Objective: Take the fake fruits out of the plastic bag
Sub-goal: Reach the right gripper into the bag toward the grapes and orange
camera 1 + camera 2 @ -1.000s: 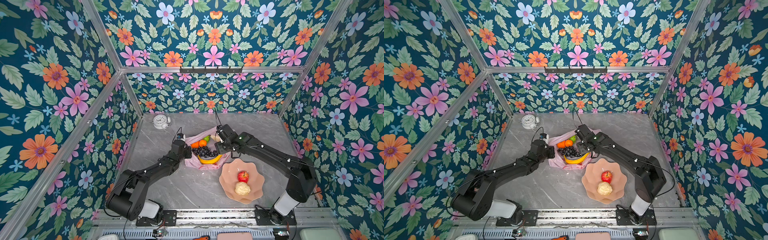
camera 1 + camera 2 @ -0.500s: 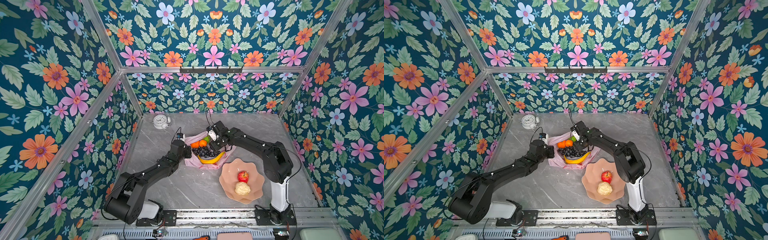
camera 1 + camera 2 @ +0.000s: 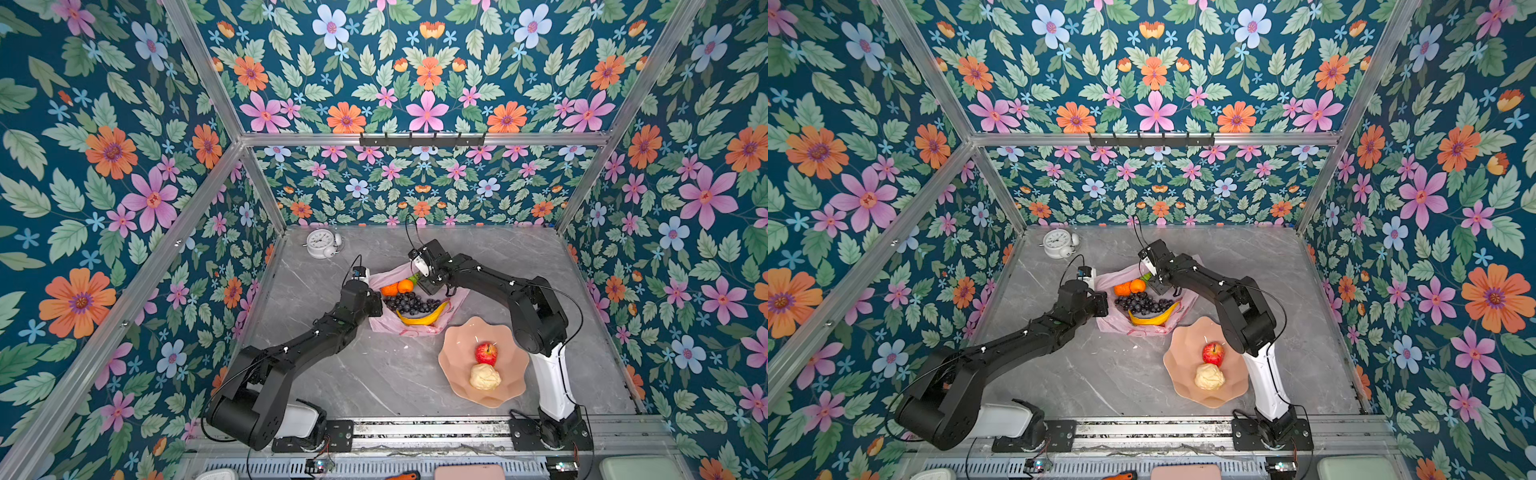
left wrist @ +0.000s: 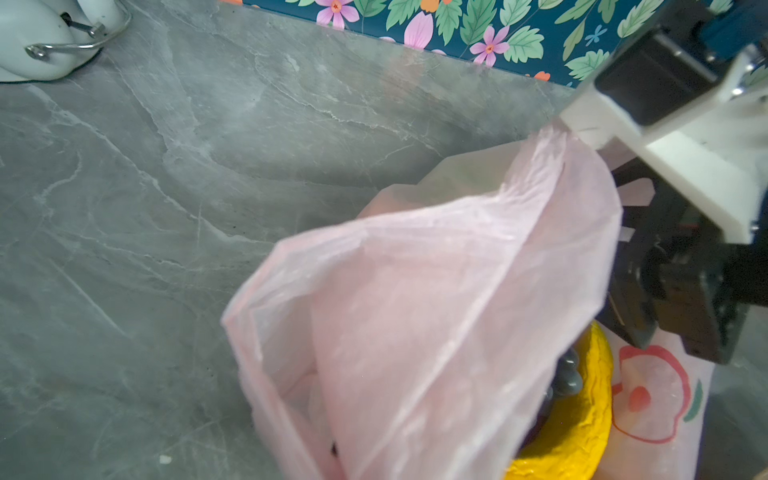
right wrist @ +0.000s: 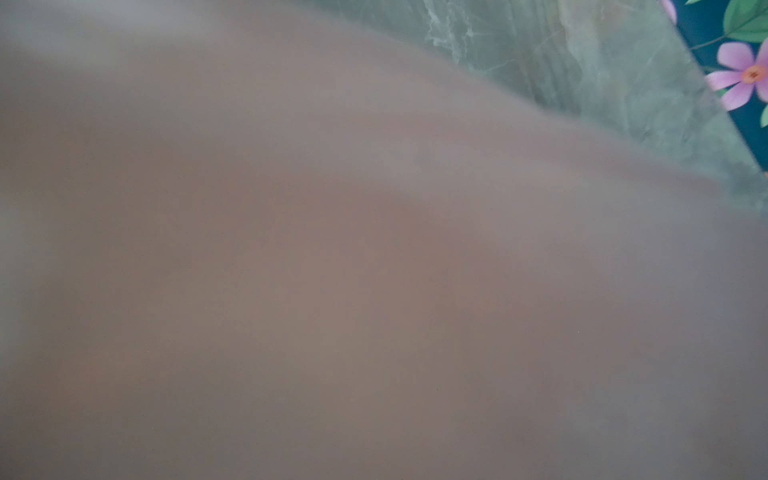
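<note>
The pink plastic bag [image 3: 415,329] [image 3: 1144,329] lies open mid-table, holding two oranges [image 3: 405,286], a dark grape bunch [image 3: 409,303], a yellow banana [image 3: 424,318] [image 4: 582,415] and a green fruit [image 3: 412,278]. My left gripper [image 3: 376,303] [image 3: 1104,302] is shut on the bag's left edge, and the film [image 4: 436,291] rises toward its camera. My right gripper [image 3: 428,284] [image 3: 1160,284] [image 4: 673,299] dips into the bag's far right side by the green fruit, its jaws hidden. Pink film [image 5: 332,249] blurs the right wrist view. A red apple [image 3: 485,353] and a cream lumpy piece [image 3: 484,377] sit outside the bag.
The apple and cream piece rest in a scalloped peach bowl [image 3: 455,365] [image 3: 1177,368] at the front right, close to the bag. A white alarm clock [image 3: 322,243] [image 3: 1059,242] [image 4: 37,37] stands at the back left. Floral walls enclose the grey marble table [image 3: 374,382].
My right gripper has moved left and down into the far side of the bag, with its elbow folding up. The left arm and the fruits have stayed put.
</note>
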Robot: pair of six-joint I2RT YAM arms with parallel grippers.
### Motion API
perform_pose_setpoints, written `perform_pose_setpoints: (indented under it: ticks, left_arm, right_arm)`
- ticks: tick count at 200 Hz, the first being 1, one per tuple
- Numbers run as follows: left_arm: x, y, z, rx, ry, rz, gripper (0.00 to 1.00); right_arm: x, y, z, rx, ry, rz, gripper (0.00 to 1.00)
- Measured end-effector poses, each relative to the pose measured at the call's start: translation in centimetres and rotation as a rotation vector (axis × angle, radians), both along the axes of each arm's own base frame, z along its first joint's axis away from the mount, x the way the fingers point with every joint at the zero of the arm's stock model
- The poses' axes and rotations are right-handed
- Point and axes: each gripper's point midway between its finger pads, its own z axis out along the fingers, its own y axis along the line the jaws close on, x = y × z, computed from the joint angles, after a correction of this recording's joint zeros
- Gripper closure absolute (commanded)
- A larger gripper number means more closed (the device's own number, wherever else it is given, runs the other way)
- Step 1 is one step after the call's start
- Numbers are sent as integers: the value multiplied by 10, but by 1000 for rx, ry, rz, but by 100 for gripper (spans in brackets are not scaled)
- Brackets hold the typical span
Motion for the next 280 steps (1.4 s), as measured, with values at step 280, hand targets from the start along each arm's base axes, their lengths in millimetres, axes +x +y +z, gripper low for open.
perform_pose_setpoints:
  ticks: [280]
  left_arm:
    - [-2,-1,2,-2,-5,-8,100]
  right_arm:
    - [54,-8,-22,-83,-114,23,39]
